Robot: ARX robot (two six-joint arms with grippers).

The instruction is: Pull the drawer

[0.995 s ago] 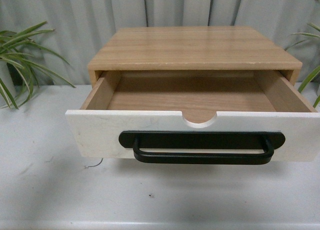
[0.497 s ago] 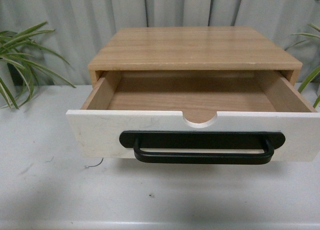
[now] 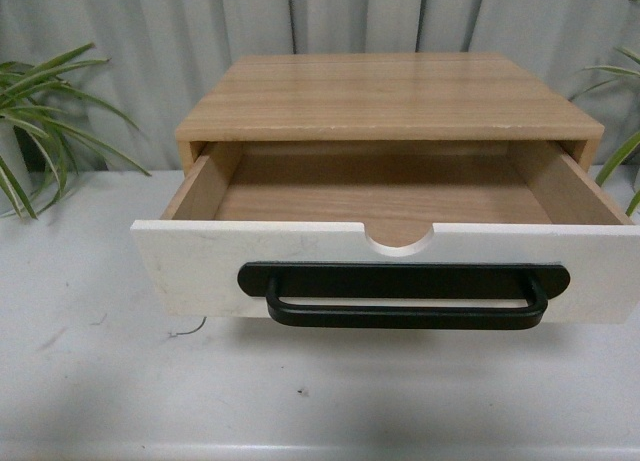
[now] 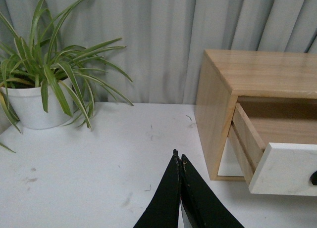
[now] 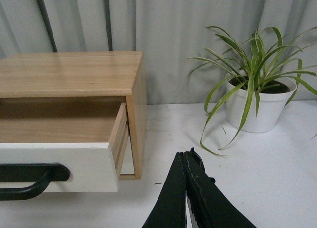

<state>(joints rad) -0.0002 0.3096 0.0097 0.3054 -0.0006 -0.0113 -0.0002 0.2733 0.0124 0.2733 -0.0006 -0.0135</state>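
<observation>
The drawer (image 3: 220, 266) stands pulled far out of its light wood cabinet (image 3: 390, 96). Its white front carries a long black bar handle (image 3: 405, 293) and a semicircular notch (image 3: 400, 241) in the top edge; the wood inside is bare. Neither arm shows in the front view. In the left wrist view my left gripper (image 4: 179, 157) is shut on nothing, over the table and apart from the drawer (image 4: 287, 168). In the right wrist view my right gripper (image 5: 187, 154) is shut and empty, off to the side of the drawer (image 5: 59, 163) and its handle (image 5: 29, 177).
A potted spider plant (image 4: 34, 97) in a white pot stands on the table on the left side of the cabinet, another plant (image 5: 255, 102) on the right side. A grey curtain (image 3: 150, 41) hangs behind. The white table (image 3: 100, 381) has a front edge near the camera.
</observation>
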